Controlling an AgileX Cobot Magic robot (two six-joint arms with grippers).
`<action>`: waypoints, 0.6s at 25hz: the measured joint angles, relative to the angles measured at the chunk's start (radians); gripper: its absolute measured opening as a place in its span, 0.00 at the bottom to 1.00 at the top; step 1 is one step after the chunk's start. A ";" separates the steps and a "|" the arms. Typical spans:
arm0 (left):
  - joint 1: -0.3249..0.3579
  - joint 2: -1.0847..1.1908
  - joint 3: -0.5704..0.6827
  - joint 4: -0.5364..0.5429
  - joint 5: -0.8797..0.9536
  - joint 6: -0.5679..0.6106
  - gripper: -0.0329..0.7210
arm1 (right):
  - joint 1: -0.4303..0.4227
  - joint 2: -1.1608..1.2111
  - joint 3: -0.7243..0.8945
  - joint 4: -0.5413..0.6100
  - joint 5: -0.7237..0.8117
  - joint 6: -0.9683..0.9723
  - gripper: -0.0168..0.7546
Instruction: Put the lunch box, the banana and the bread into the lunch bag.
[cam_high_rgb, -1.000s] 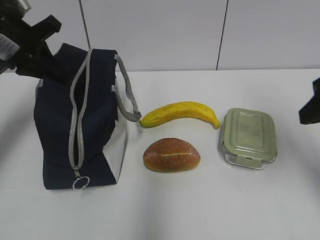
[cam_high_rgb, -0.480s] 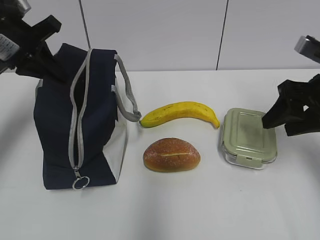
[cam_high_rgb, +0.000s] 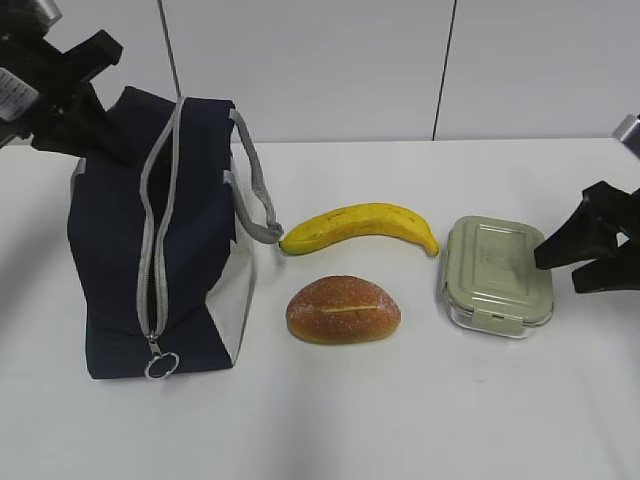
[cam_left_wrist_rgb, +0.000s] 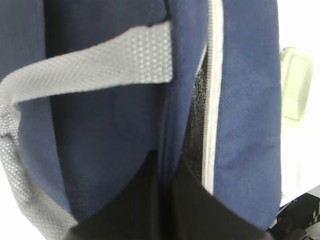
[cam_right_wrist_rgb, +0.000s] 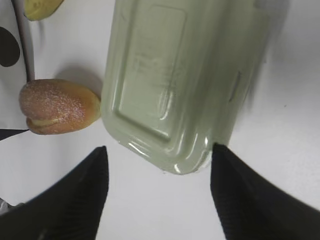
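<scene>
From the exterior view, the left gripper (cam_high_rgb: 75, 95) sits at the far upper corner of the lunch bag (cam_high_rgb: 160, 240), which stands on the white counter (cam_high_rgb: 400, 420) with its grey zipper partly open along the top and the ring pull (cam_high_rgb: 161, 365) hanging at the near end. Whether its fingers are spread or closed cannot be told here. The right gripper (cam_high_rgb: 590, 255) hangs just to the right of the lunch box (cam_high_rgb: 497, 275), its two dark fingers apart and holding nothing. The banana (cam_high_rgb: 360, 227) lies between the bag and the box, with the bread (cam_high_rgb: 343, 309) just nearer the camera.

In the left wrist view, the dark fingers (cam_left_wrist_rgb: 150, 200) press together on the navy cloth beside the zipper (cam_left_wrist_rgb: 212, 95), a fold of fabric caught between them. A grey strap (cam_left_wrist_rgb: 95, 65) crosses above them.

In the right wrist view, the fingers (cam_right_wrist_rgb: 75, 200) stand wide, one on each side of the near end of the green lid, not touching it. The bread lies beyond the left finger, beside the box; the banana's tip shows at the far upper left.
</scene>
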 joint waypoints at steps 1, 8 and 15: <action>0.000 0.000 0.000 0.000 0.000 0.000 0.04 | -0.012 0.019 0.000 0.014 0.005 -0.027 0.66; 0.000 0.000 0.000 0.000 0.000 0.011 0.04 | -0.112 0.117 -0.004 0.181 0.062 -0.225 0.74; 0.000 0.000 0.000 0.000 0.000 0.012 0.04 | -0.158 0.264 -0.021 0.305 0.141 -0.365 0.74</action>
